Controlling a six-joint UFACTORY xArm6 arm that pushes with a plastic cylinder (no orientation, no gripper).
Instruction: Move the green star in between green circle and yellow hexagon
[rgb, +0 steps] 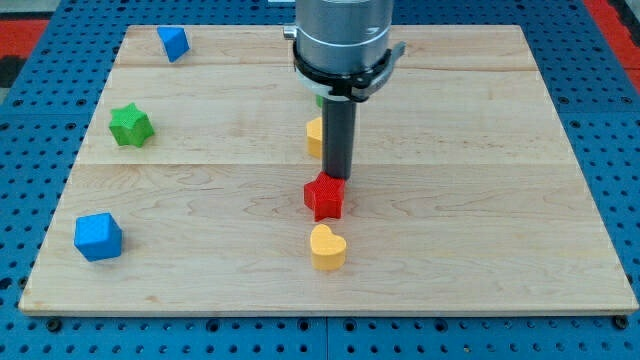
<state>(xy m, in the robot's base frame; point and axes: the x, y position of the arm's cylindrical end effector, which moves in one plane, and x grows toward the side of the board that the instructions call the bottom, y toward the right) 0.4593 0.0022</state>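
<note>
The green star (131, 125) lies on the wooden board (200, 200) at the view's left. My tip (337, 178) is moving at the board's middle, touching the top edge of a red star (324, 197). A yellow block (314, 137), likely the hexagon, shows only as a sliver left of the rod. A bit of green (319, 100), likely the green circle, peeks out under the arm's grey body (342, 40). The green star is far to the left of my tip.
A yellow heart (327, 247) lies just below the red star. A blue cube (98, 237) sits at the view's bottom left. A blue block (173, 43) sits at the top left. Blue pegboard (600, 150) surrounds the board.
</note>
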